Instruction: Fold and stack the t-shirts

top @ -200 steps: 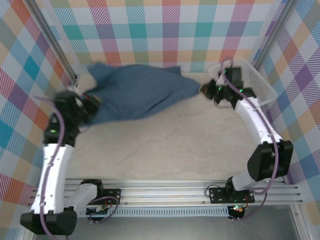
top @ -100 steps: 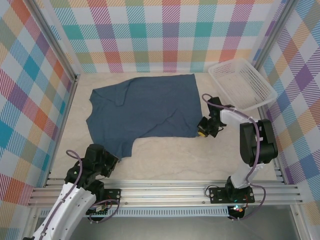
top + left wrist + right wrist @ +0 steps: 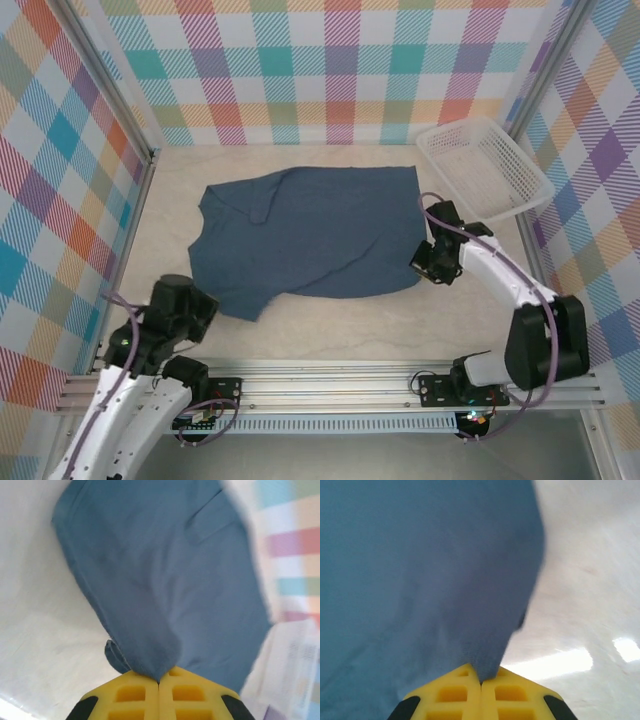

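At the near edge of the table [image 3: 340, 325], two white arms rise from a metal rail [image 3: 330, 385]. The left gripper [image 3: 159, 682] sits at the near left. Its yellow fingers [image 3: 132, 696] are pressed tight together, pinching a small peak of the t-shirt [image 3: 310, 235], with a bit of hem curled just beside them. The right gripper [image 3: 481, 680] is on the right side of the table, a little farther in. Its yellow fingers [image 3: 451, 694] are likewise clamped together on a bunched bit of the t-shirt's edge. From above, the dark slate-blue t-shirt lies spread out across the middle of the pale table, between the two grippers. Its near-left corner reaches toward the left gripper, and its right edge meets the right gripper. The cloth is mostly flat with a few soft creases, and a small fold shows near its far-left part. Beyond the right gripper, in the far right corner, sits a white mesh basket [image 3: 528, 180], apart from the t-shirt. Checked walls [image 3: 320, 70] in pastel colours close in the table at the back and on both sides.
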Tool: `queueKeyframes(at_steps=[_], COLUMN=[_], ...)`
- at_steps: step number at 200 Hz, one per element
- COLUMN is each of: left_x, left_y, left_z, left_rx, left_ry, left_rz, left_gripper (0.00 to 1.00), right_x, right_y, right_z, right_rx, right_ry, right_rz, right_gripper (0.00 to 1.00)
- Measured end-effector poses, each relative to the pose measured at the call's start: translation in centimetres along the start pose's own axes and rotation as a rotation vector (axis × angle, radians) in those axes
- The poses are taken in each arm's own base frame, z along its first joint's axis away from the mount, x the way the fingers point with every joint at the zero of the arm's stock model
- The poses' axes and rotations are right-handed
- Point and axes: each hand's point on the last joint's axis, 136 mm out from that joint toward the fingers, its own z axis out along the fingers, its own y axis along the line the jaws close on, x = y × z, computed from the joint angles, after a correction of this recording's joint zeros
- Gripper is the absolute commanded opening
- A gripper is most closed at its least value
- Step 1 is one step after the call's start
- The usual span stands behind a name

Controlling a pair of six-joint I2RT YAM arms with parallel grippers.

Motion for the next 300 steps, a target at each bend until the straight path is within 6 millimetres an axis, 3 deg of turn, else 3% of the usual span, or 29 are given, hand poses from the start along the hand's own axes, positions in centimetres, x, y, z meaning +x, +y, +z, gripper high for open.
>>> queueKeyframes(at_steps=[11, 30, 40, 53, 73, 93, 112, 132, 141, 175, 189, 207, 230, 247, 272, 300], left_x=[-3.6, -9.3, -11.8, -14.1, -16.6, -18.2, -18.8, -19.2, -19.5, -20.8, -21.4, -22.1, -22.7, -23.2, -24.1, -23.9], left_y=[-5.1, -13.7, -17.8, -21.5, -26.1, -30.1, -32.8, -34.4, -34.8, -34.7, -34.3, -34.8, -36.2, -37.2, -38.2, -38.7], left_z=[-2.8, -8.1, -11.1, -14.1, -18.0, -20.3, -19.3, -14.4, -12.1, 0.4, 3.8, 5.9, 5.4, 3.6, -0.6, -7.0], left_rx=[0.085, 0.245, 0.339, 0.419, 0.529, 0.617, 0.637, 0.577, 0.553, 0.443, 0.436, 0.472, 0.552, 0.614, 0.7, 0.787], left_ry=[-0.106, -0.278, -0.369, -0.454, -0.558, -0.637, -0.673, -0.653, -0.637, -0.495, -0.444, -0.412, -0.42, -0.448, -0.512, -0.567], left_rz=[0.047, 0.116, 0.144, 0.177, 0.221, 0.263, 0.316, 0.373, 0.388, 0.397, 0.37, 0.332, 0.307, 0.301, 0.288, 0.296], left_gripper=[0.0, 0.0, 0.0, 0.0, 0.0, 0.0, 0.0, 0.0, 0.0, 0.0, 0.0, 0.0, 0.0, 0.0, 0.0, 0.0], right_x=[-2.6, -7.5, -8.9, -9.9, -10.4, -10.8, -11.4, -12.2, -12.7, -15.2, -16.7, -18.9, -22.3, -25.1, -27.6, -28.2], right_y=[3.4, 8.6, 10.5, 12.1, 13.7, 14.9, 15.9, 16.9, 17.3, 18.7, 19.1, 19.0, 18.7, 18.9, 18.7, 18.1], right_z=[-4.2, -13.5, -18.0, -22.9, -28.0, -31.0, -31.6, -30.1, -28.8, -21.9, -19.5, -17.4, -17.3, -19.2, -23.4, -27.2], right_rx=[-0.125, -0.338, -0.431, -0.529, -0.631, -0.693, -0.721, -0.721, -0.708, -0.629, -0.607, -0.585, -0.587, -0.615, -0.662, -0.704], right_ry=[-0.123, -0.369, -0.469, -0.56, -0.636, -0.664, -0.648, -0.6, -0.576, -0.47, -0.446, -0.435, -0.471, -0.537, -0.638, -0.705], right_rz=[-0.043, -0.097, -0.12, -0.14, -0.159, -0.16, -0.145, -0.125, -0.114, -0.083, -0.062, -0.031, 0.005, 0.015, 0.013, 0.003], right_gripper=[0.0, 0.0, 0.0, 0.0, 0.0, 0.0, 0.0, 0.0, 0.0, 0.0, 0.0, 0.0, 0.0, 0.0, 0.0, 0.0])
